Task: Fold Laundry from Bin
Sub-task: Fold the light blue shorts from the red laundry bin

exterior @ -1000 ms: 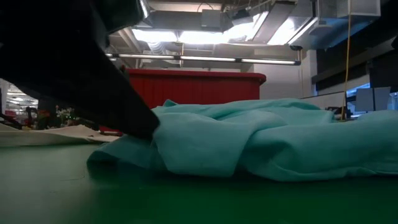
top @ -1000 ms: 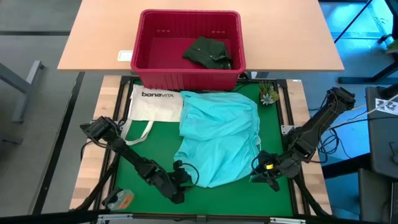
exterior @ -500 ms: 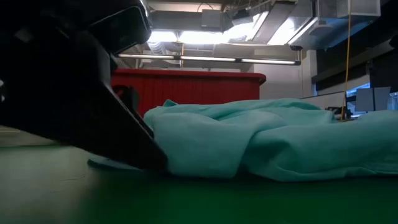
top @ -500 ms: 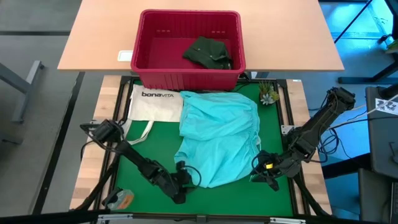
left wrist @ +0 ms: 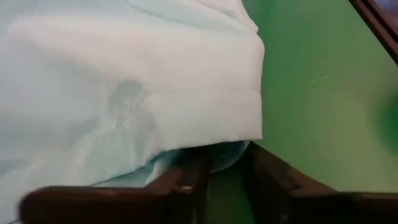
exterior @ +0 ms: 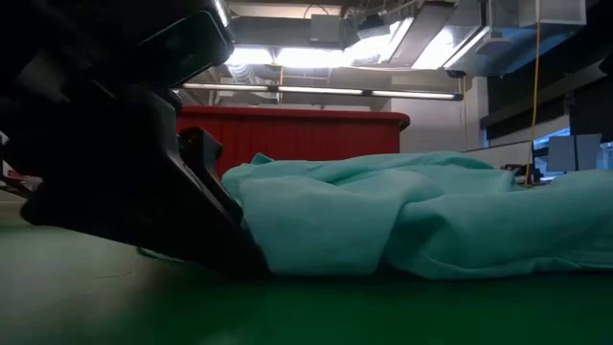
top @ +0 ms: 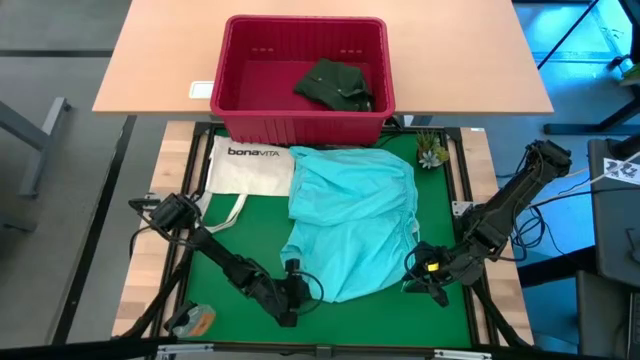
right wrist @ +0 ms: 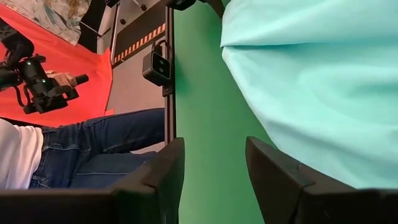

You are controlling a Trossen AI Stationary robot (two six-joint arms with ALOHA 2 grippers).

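A light turquoise garment [top: 350, 220] lies spread and wrinkled on the green mat [top: 240, 240], its far edge close to the red bin [top: 300, 128]. A dark green garment [top: 335, 85] lies inside the bin. My left gripper [top: 297, 283] is low on the mat at the turquoise garment's near-left corner and is open around it. My right gripper [top: 418, 280] hovers open beside the garment's near-right edge [right wrist: 249, 68]. Only green mat shows between its fingers [right wrist: 273, 180]. My left gripper has the turquoise garment's near-left corner, a hemmed fold [left wrist: 221, 152], between its two parted fingers [left wrist: 186, 183]. The fingers come slanting down from the table's near-left side. How many layers lie between them does not show. The garment lies on the mat [exterior: 316, 307], slack.
A white "bonaVITA" tote bag [top: 250, 165] lies on the mat left of the garment. A small plant [top: 432, 152] stands at the far right corner. A small object [top: 190, 322] lies at the near left edge. A seated person's jeans [right wrist: 93, 149] show beyond the table.
My left gripper has sunk onto the mat and slid a little toward the turquoise garment's near-left corner, rolling as it went. The thin cloth edge that lay flat on the mat beside it is now covered by the gripper. The rest of the garment has stayed where it was.
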